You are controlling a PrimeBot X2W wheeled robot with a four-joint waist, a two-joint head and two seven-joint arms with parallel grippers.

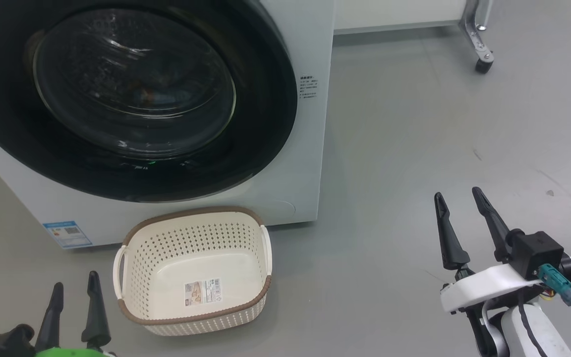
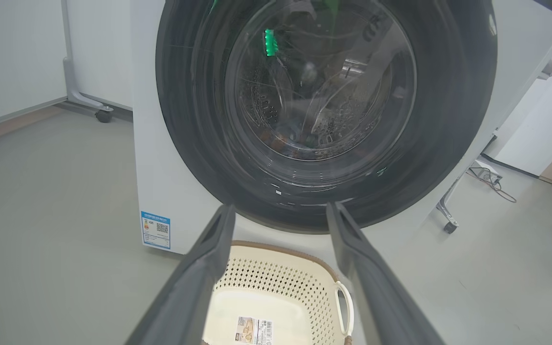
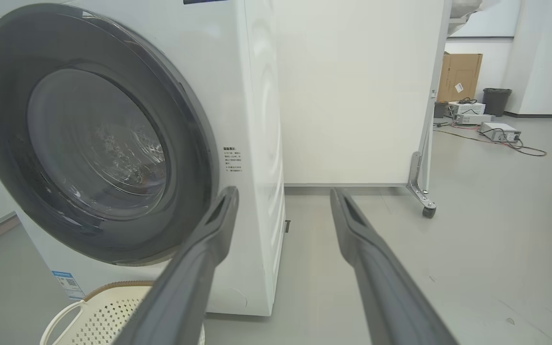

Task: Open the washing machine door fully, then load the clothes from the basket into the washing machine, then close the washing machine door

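1. The washing machine door (image 1: 134, 84) is shut; the basket (image 1: 194, 218) sits on the floor just before it, and a castered panel (image 1: 394, 12) stands beyond.
2. The writing on the blue label sticker (image 1: 67, 234) and the barcode sticker (image 1: 203, 290) is too small to read.
3. The left gripper (image 1: 76, 278) and right gripper (image 1: 457, 192) have their fingers spread.

This looks like a robotics lab or test room rather than a home laundry. A big white front-loading washing machine (image 3: 257, 96) stands free on a smooth, bare grey floor (image 1: 414, 148), backed by a plain white movable partition panel (image 3: 352, 96) on a metal leg with a small black castor wheel (image 3: 428, 211). Farther off, a brown cardboard box (image 3: 459, 76), a dark grey bin (image 3: 496, 100) and flat grey electronic units (image 3: 496, 130) with loose black cables (image 3: 520, 146) sit on the floor.
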